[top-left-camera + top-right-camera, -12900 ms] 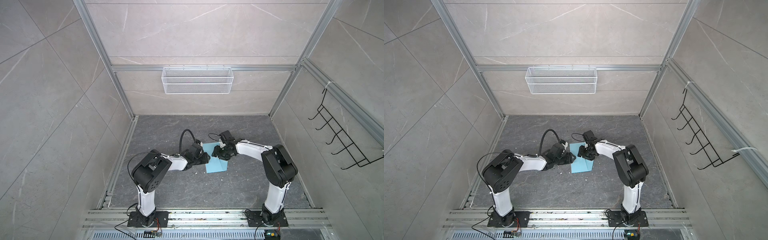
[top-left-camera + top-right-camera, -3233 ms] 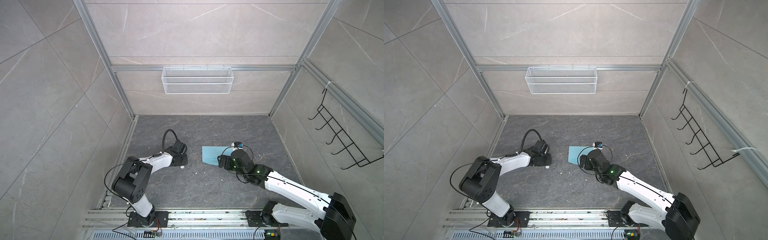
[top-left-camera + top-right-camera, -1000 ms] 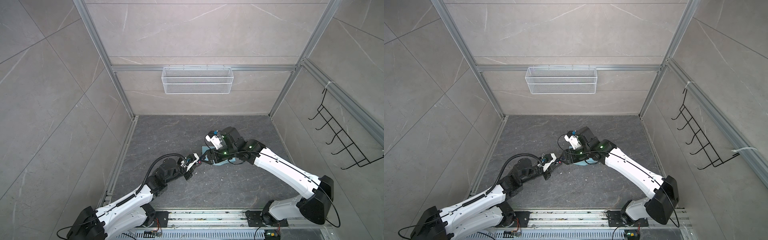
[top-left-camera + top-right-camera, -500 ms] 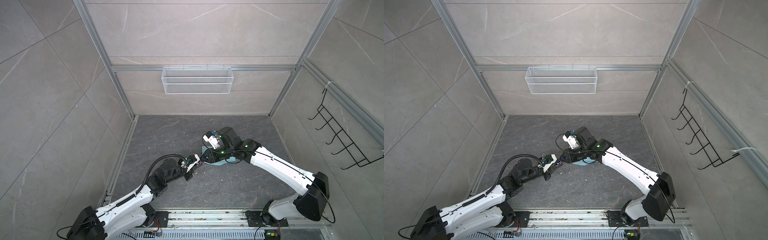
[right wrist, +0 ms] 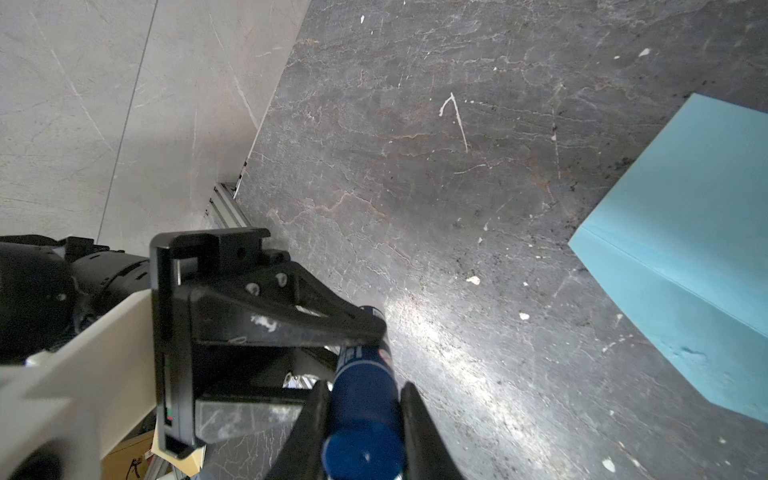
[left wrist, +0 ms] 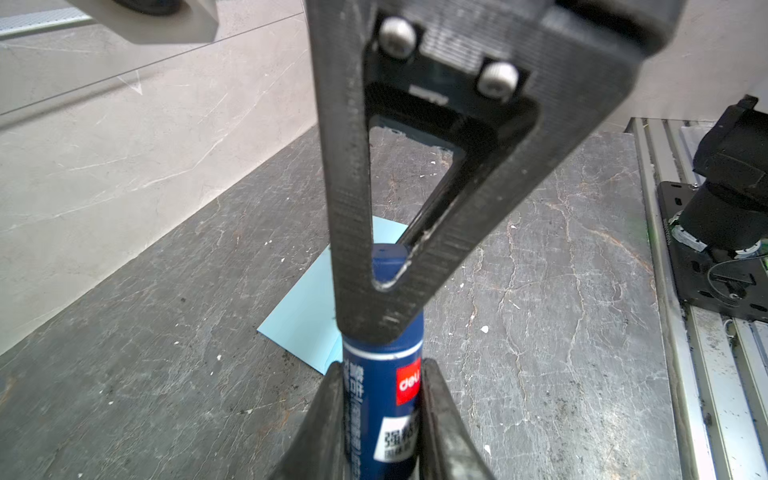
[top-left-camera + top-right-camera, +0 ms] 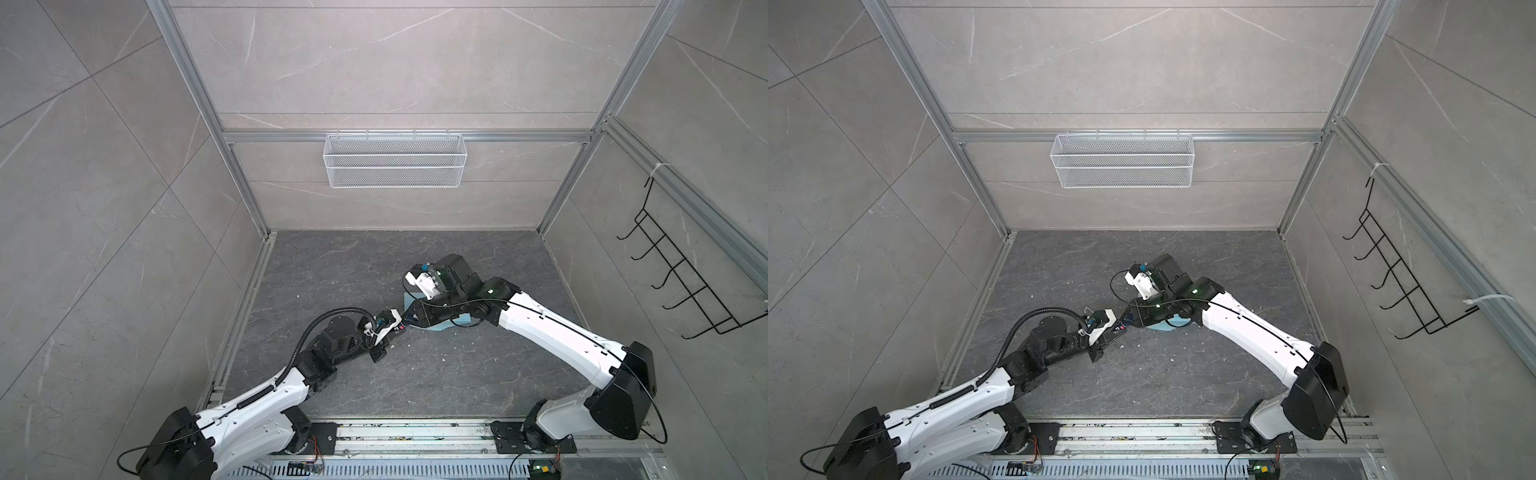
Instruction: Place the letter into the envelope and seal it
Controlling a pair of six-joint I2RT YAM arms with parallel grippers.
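envelope (image 6: 305,309): likely light, floppy paper, flat on counter (image 6: 540,332); lift by edge. left jaws, right jaws: each pinching glue stick (image 6: 382,390).

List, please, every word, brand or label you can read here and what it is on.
"deli": red patch on the blue glue stick, left wrist view.
"强粘": white label on the same stick; the rest is cut off.
Vertical characters along the stick: too blurred.
Other views: nothing readable.

Lt-blue envelope (image 5: 681,249) lies flat, prob. closed.
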